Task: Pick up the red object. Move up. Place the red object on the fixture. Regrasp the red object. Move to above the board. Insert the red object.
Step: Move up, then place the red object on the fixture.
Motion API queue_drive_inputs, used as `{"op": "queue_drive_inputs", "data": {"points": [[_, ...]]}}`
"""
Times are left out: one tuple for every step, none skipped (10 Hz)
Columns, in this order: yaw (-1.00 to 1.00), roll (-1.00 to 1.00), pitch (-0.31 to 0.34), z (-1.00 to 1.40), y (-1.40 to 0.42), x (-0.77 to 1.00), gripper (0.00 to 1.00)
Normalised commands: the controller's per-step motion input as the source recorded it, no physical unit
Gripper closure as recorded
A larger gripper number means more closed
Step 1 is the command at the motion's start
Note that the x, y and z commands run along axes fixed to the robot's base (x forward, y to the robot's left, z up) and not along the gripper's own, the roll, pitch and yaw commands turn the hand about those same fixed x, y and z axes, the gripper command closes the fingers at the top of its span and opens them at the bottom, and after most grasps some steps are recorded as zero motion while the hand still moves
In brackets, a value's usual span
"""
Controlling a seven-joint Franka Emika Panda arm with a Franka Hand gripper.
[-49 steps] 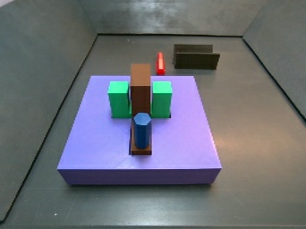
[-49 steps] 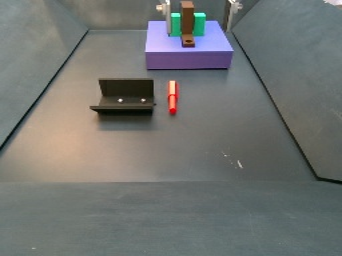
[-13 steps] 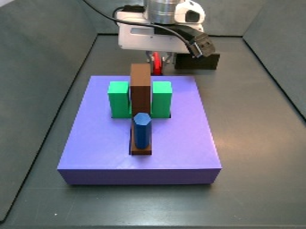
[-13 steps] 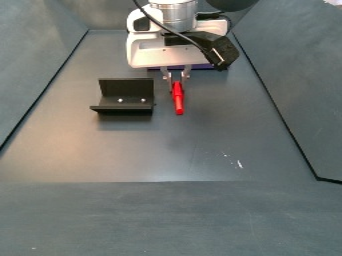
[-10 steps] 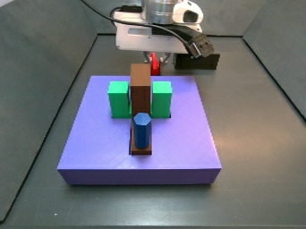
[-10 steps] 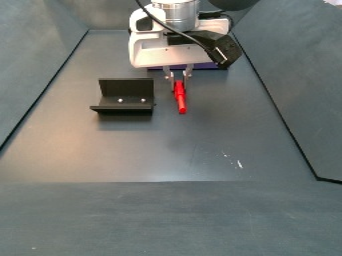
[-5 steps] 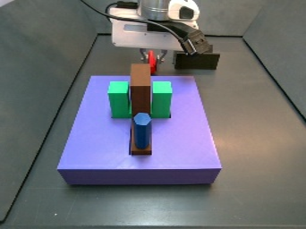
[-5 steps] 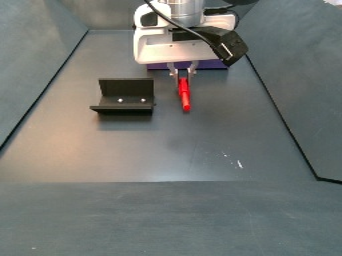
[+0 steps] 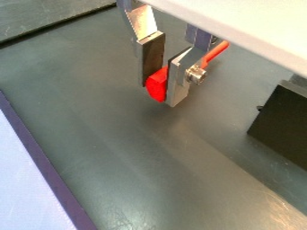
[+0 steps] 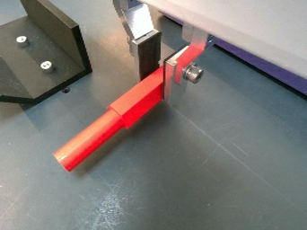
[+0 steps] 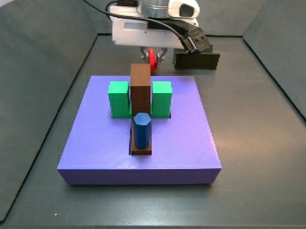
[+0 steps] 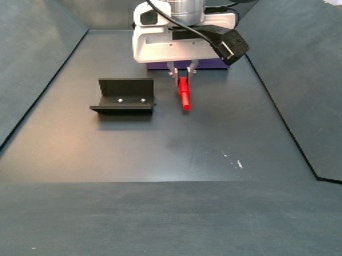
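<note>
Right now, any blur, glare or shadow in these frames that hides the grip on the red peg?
No real blur. In both wrist views the gripper is sharp, its fingers closed on the red peg; only soft shadow under it. In a side view the brown upright bar hides part of the peg. The other side shows the peg clearly, with mild floor sheen, no glare.

Gripper [image 10: 163,63]: upper body cut off by the picture's edge in both wrist views. Red object [image 11: 157,59]: partly hidden behind the brown upright bar [image 11: 141,89] in a side view. Fixture [image 9: 282,124]: cut at the frame edge in a wrist view; board [image 12: 201,66] largely screened by the arm in a side view.
</note>
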Motion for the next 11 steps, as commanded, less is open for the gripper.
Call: {"op": "queue_drive_inputs", "data": {"points": [[0.00, 0.00, 0.000, 0.83, 0.00, 0.00, 1.00], [0.00, 0.01, 0.031, 0.79, 0.07, -0.06, 1.00], [0.00, -0.01, 0.034, 0.49, 0.05, -0.10, 1.00], [0.00, -0.03, 0.012, 0.28, 0.03, -0.07, 1.00], [0.00, -0.01, 0.000, 0.00, 0.00, 0.00, 1.00], [-0.04, -0.92, 0.011, 0.29, 0.37, 0.36, 1.00], [-0.05, -1.00, -0.011, 0.27, 0.28, 0.31, 1.00], [-0.07, -1.00, -0.037, 0.19, 0.23, 0.31, 1.00], [-0.11, -1.00, -0.046, 0.16, 0.14, 0.42, 1.00], [-0.17, -1.00, -0.026, 0.15, 0.05, 0.48, 1.00], [-0.23, -1.00, -0.020, 0.16, 0.00, 0.51, 1.00]]}}
